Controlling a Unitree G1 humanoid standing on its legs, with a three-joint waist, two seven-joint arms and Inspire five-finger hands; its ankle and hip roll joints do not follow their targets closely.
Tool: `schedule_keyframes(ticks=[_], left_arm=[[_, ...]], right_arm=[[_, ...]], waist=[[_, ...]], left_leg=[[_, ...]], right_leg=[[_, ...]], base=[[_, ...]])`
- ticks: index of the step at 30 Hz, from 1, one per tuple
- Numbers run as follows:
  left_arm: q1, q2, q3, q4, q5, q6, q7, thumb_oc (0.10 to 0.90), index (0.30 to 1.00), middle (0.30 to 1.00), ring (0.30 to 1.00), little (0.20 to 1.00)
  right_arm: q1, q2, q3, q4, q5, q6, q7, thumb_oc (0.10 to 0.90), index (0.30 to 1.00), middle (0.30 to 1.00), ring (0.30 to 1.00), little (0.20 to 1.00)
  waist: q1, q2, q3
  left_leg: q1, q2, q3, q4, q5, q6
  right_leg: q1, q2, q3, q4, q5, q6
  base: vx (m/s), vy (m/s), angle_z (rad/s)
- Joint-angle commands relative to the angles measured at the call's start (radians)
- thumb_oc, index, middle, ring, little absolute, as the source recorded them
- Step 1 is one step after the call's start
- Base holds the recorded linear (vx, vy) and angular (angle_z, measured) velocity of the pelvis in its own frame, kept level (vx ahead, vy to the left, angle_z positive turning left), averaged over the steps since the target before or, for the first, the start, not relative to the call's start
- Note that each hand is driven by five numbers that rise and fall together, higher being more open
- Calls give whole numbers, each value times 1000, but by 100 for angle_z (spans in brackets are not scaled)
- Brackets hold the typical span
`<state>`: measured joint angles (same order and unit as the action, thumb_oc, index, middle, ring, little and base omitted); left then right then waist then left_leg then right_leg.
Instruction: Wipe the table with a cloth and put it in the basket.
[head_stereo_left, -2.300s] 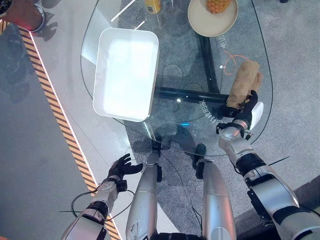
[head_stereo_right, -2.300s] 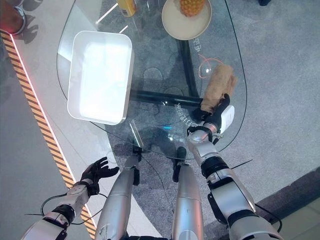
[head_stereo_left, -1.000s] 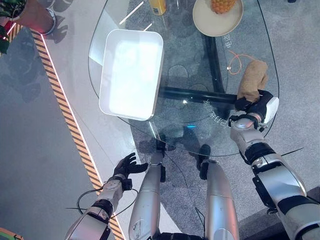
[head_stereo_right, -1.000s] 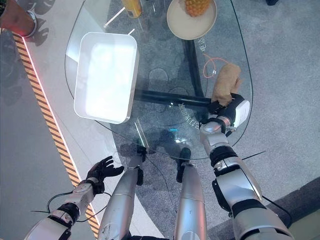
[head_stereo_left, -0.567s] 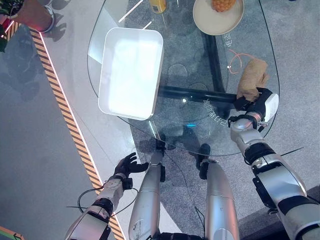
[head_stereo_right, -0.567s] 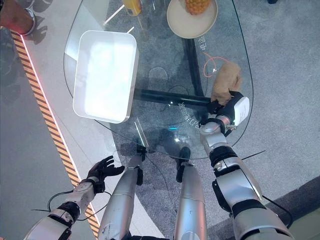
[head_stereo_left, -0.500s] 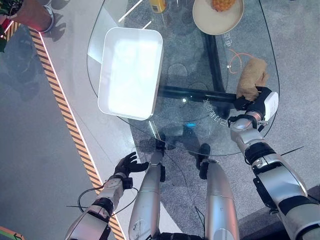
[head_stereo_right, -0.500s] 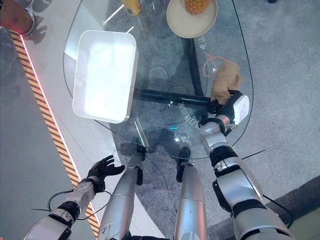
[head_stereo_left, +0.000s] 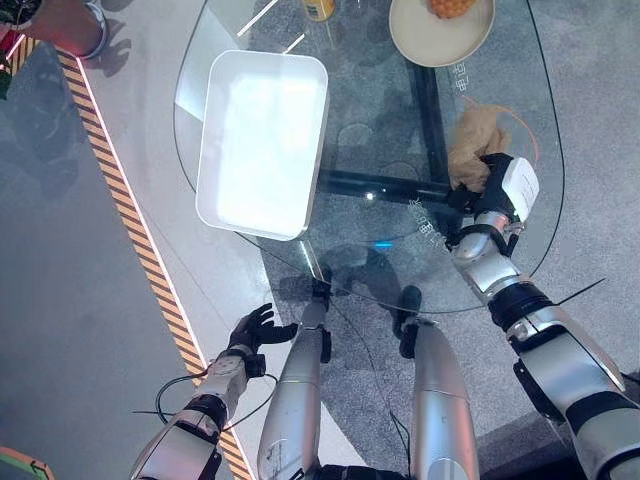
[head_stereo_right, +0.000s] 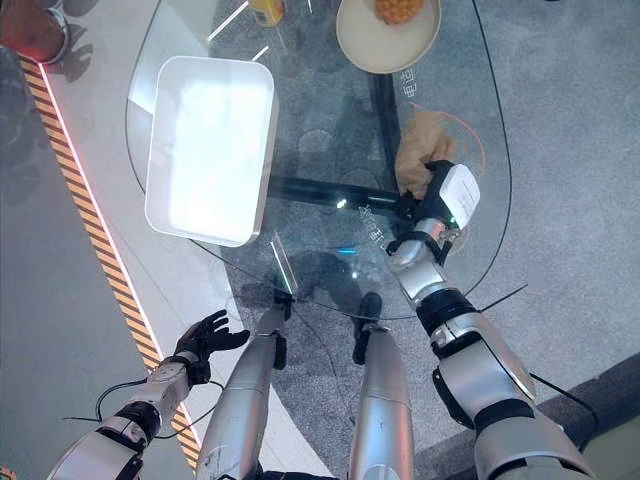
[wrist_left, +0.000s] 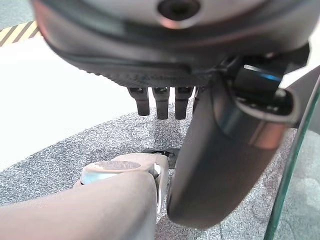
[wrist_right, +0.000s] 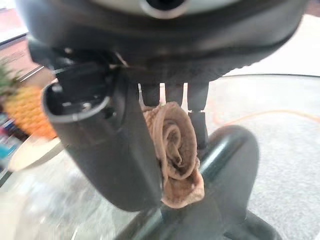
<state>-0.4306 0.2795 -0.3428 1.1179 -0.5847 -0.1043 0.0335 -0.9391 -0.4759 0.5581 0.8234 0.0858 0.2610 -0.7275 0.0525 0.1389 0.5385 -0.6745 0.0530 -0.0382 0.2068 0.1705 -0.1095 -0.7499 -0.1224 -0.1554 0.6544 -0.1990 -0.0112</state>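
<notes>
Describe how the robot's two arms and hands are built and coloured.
Both arms are silver-grey shells broken by black joint bands and dark wrist rings. Each ends in a dark hand with slim black fingers and a broad glossy thumb. The right hand carries a white rectangular cover on its back; the left hand looks all black. In the wrist views each palm is a rounded dark housing with a finely textured lower edge.

Pale print on glass table (head_stereo_left: 400, 120), possibly lettering; none legible.

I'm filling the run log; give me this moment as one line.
right hand: gripping cloth on glass table | left hand: open, idle below table | basket: no cloth inside | wiping stage
</notes>
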Motion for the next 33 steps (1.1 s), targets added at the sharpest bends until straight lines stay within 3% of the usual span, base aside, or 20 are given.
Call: schedule_keyframes(ticks=[1,16,33], left_arm=[[25,-3,-10,-3,-12,-14,22,800,900,900,900,900],[37,-15,-6,-21,-2,-17,21,800,900,900,900,900],[32,-14,0,-19,6,-11,23,800,900,900,900,900]], right_arm=[[-97,31,103,-145,-100,-46,94,100,300,300,300,200],[-48,68,206,-230,-193,-81,309,100,300,300,300,200],[1,86,283,-317,-257,-116,464,100,300,300,300,200]], waist=[[16,-3,-18],[13,10,-18],[8,3,-18]], left_leg=[[20,-93,89,108,-141,71],[28,-98,92,99,-132,61],[29,-96,95,93,-122,55]], right_leg=[[29,25,0,-211,134,39],[30,12,-3,-213,130,36],[26,9,-6,-214,131,35]], base=[[0,0,0],[0,0,0],[0,0,0]])
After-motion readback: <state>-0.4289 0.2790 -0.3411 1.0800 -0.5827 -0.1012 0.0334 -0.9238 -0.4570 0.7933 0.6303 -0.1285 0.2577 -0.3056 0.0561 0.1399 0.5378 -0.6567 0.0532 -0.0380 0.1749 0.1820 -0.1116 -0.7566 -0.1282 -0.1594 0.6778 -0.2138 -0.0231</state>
